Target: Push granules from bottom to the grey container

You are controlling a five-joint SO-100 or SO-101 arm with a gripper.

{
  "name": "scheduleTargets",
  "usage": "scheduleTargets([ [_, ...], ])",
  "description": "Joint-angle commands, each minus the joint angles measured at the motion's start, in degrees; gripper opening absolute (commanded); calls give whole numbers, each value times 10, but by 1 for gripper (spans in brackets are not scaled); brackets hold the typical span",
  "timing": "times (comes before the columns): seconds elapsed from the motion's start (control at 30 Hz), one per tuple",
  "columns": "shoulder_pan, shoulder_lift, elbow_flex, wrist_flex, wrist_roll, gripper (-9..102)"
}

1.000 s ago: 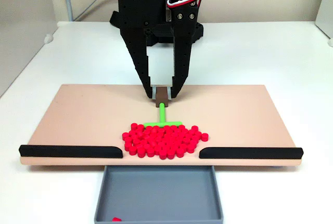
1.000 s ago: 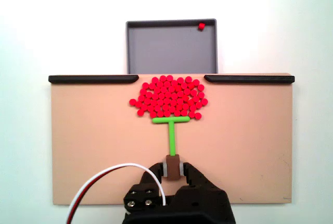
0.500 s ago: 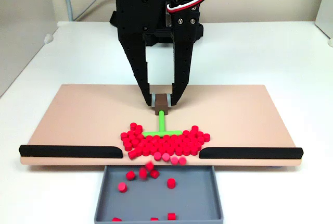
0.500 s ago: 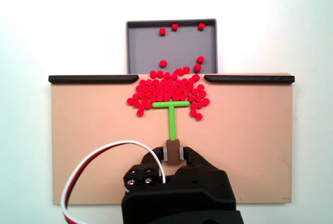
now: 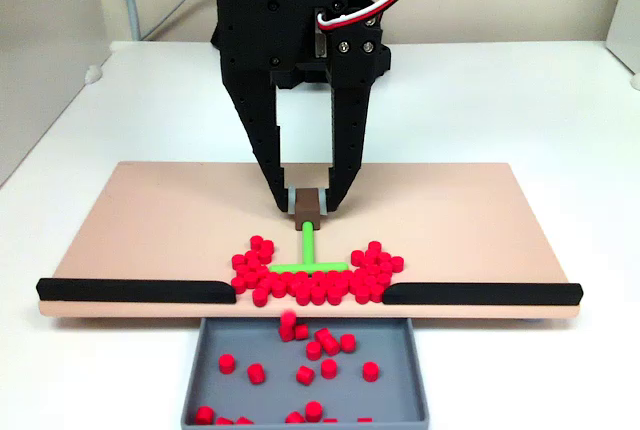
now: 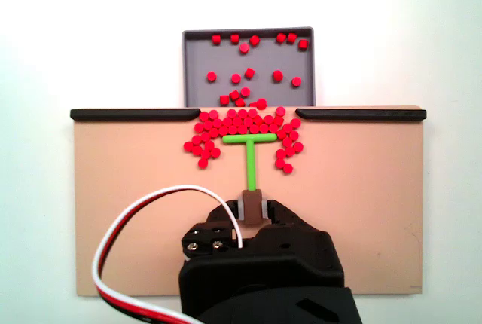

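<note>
My black gripper is shut on the brown end block of the green T-shaped pusher. The pusher's crossbar presses into a band of red granules lying at the board's edge, in the gap between the two black strips. More granules sit beside both ends of the bar. The grey container lies just past that gap and holds several scattered granules.
The tan board rests on a white table. Black strips edge the board on both sides of the gap. A red, black and white cable loops off the arm over the board.
The gripper has driven the pusher toward the grey container. Many granules have dropped off the board's edge into it, and the pile on the board has thinned and split around the bar.
</note>
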Motion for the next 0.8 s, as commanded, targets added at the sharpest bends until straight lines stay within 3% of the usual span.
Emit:
scheduleTargets([
  [0.0,4,-21,-2,2,-4,0],
  [0.77,1,-46,-33,2,6,0],
])
